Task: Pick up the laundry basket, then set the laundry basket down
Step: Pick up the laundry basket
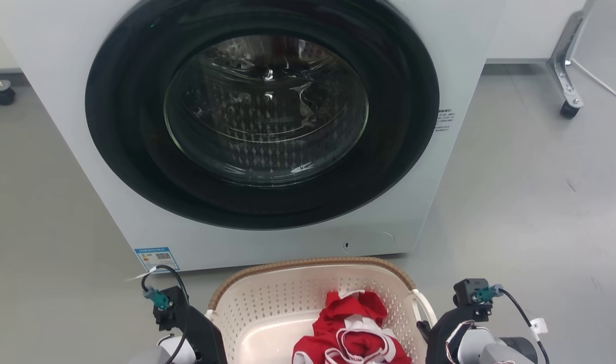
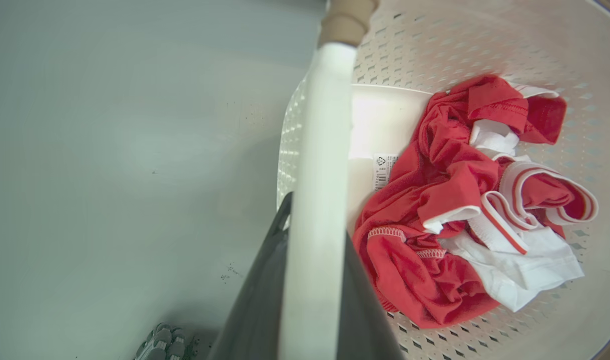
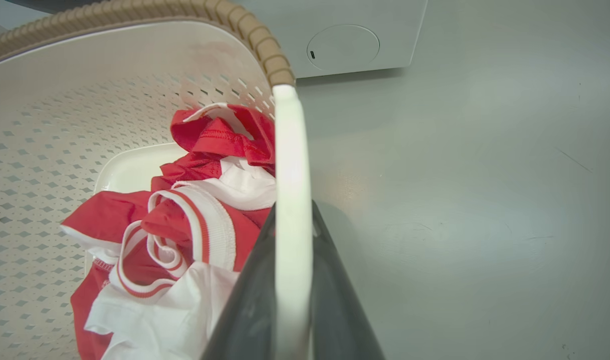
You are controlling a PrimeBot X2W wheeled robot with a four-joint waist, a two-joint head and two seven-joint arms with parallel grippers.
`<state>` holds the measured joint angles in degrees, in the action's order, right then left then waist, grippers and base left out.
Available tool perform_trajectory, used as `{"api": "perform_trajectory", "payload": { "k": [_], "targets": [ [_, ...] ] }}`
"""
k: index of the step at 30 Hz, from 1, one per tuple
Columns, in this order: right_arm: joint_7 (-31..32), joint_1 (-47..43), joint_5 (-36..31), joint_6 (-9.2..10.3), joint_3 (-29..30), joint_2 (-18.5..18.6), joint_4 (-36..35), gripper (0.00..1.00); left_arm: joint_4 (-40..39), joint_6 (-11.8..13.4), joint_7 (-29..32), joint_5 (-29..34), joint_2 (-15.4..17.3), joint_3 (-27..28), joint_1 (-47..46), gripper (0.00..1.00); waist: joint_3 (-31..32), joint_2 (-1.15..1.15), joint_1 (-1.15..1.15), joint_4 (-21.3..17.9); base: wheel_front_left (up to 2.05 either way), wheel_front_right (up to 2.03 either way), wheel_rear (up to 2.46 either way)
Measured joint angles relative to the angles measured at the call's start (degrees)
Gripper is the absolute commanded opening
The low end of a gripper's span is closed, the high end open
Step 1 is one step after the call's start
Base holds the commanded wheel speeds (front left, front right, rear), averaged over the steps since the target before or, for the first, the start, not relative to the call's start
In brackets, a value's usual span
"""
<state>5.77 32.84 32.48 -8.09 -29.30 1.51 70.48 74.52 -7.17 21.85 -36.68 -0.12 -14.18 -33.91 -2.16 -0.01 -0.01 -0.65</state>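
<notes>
One cream perforated laundry basket [image 1: 277, 299], brown woven rim [image 1: 308, 261], red-white garment [image 1: 353, 323] inside.

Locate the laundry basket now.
Head view, bottom centre: the laundry basket is just before the washing machine, handles held by left gripper and right gripper.

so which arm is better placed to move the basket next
Neither alone: the left claw grips the left handle of the laundry basket, the right claw grips the right handle, and both look equally well placed. Use both together.
</notes>
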Motion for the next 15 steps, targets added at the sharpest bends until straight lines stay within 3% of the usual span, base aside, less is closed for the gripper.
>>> {"api": "perform_trajectory", "payload": {
  "k": [15],
  "targets": [
    [3.46, -3.19, 3.42, 0.0, -0.87, 0.0, -0.23, 0.0, 0.02, 0.18, 2.19, -0.99, 0.01, 0.05, 3.74, 0.0, 3.47, 0.01, 0.0, -0.22, 0.0, 0.0, 0.0]
  ]
}}
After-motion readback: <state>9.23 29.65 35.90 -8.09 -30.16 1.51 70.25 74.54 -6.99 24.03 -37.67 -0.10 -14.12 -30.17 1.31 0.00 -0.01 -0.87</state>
